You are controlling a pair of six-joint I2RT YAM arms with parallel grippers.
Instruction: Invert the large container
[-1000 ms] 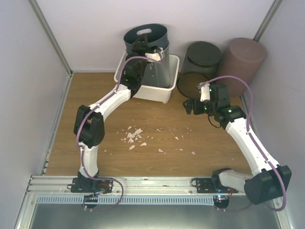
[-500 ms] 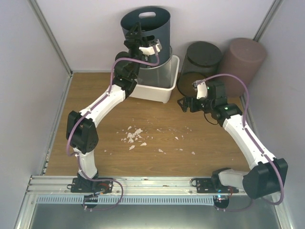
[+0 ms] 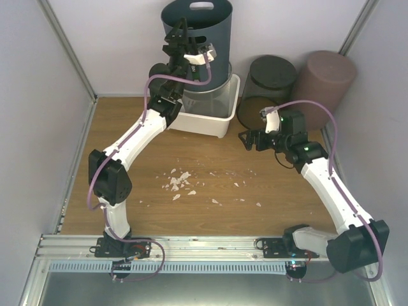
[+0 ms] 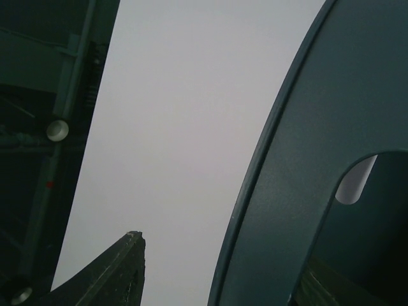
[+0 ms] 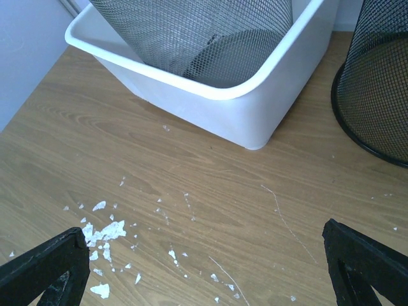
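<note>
1. Table [image 3: 142,173]: a wooden top fills the overhead view, with your two arms bolted at its near edge.
2. Bin [image 3: 213,38]: the large dark container hangs in the air at the back, above the tub. Its rim, with a handle slot [image 3: 201,6], points up (so it reads as upright, not inverted). The lift is still under way. The turn-over and set-down are left.
3. Tub [image 3: 220,124]: white and rectangular, at the back of the table, directly under the bin. A mesh bin [image 5: 191,32] leans inside it.
4. Left gripper [image 3: 182,37]: raised high and partway closed on the bin's wall, just beside the handle slot. The wrist view shows the wall between its fingers.
5. Right gripper [image 5: 204,264]: jaws spread wide, holding nothing. It hovers over the table in front of the tub, well apart from the bin.
6. Scraps [image 3: 180,182]: small white bits scattered mid-table.
</note>
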